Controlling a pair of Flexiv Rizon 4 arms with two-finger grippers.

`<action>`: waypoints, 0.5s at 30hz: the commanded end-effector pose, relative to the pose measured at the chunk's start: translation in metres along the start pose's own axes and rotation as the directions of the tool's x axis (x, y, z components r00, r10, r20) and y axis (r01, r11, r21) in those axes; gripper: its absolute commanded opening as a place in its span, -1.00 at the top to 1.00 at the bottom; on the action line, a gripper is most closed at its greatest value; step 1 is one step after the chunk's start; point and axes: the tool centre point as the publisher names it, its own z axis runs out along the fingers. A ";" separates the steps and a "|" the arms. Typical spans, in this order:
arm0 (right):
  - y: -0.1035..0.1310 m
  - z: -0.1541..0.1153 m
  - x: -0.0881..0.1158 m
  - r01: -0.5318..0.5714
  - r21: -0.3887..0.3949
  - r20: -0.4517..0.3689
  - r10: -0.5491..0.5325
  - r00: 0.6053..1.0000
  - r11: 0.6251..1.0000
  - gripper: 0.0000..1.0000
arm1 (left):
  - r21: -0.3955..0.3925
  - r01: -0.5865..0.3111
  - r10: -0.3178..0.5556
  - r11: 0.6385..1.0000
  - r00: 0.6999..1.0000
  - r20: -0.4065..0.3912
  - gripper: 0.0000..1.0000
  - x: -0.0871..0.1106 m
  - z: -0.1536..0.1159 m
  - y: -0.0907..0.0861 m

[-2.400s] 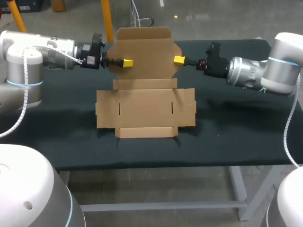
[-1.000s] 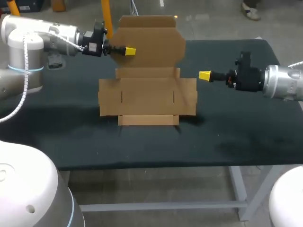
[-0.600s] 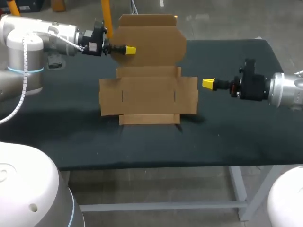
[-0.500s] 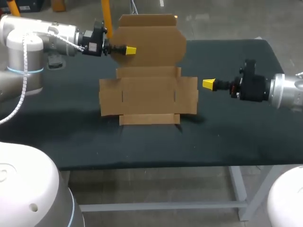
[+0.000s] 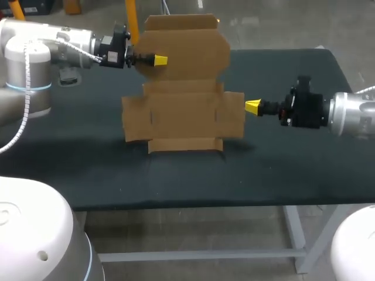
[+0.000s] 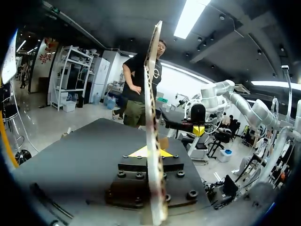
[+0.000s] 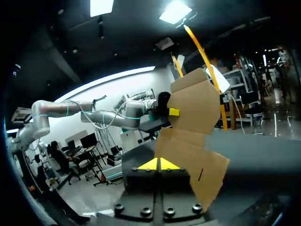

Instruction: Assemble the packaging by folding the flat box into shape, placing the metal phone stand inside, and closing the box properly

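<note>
Nearest, in the lower middle of the head view, the front flap [image 5: 184, 144] of the flat box [image 5: 181, 117] hangs over the dark table [image 5: 293, 170], with the base panel just above it. At the middle right, the right gripper [image 5: 253, 107] has its 2 yellow tips pressed together with nothing between them. It points at the outer edge of the right side flap [image 5: 234, 114]; whether it touches the cardboard I cannot tell. Higher up, in the upper middle, the lid panel [image 5: 187, 52] stands upright. The left gripper [image 5: 159, 60], at the upper left, is clamped on its side edge, and the left wrist view shows the cardboard edge-on between the fingers. The metal phone stand shows in none of the 3 views.

Folding looks barely begun. The likeliest trouble is that a push on the side flap swings the whole hanging blank in the air instead of bending the crease, since only 1 pinch anchors it. That sideways load could also twist the lid panel out of the clamp or crease it off its fold line.
</note>
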 end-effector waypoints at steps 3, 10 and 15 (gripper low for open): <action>-0.008 -0.010 0.023 0.043 0.001 0.028 -0.043 0.999 0.999 1.00 | -0.023 -0.012 0.013 1.000 0.999 0.034 1.00 0.027 -0.002 -0.009; -0.019 -0.017 0.040 0.110 0.013 0.044 -0.111 0.993 0.994 1.00 | -0.031 -0.033 0.035 0.999 0.998 0.052 1.00 0.048 -0.001 -0.019; -0.028 -0.021 0.051 0.167 0.019 0.046 -0.167 0.985 0.986 1.00 | -0.024 -0.040 0.041 0.999 0.998 0.057 1.00 0.054 -0.001 -0.025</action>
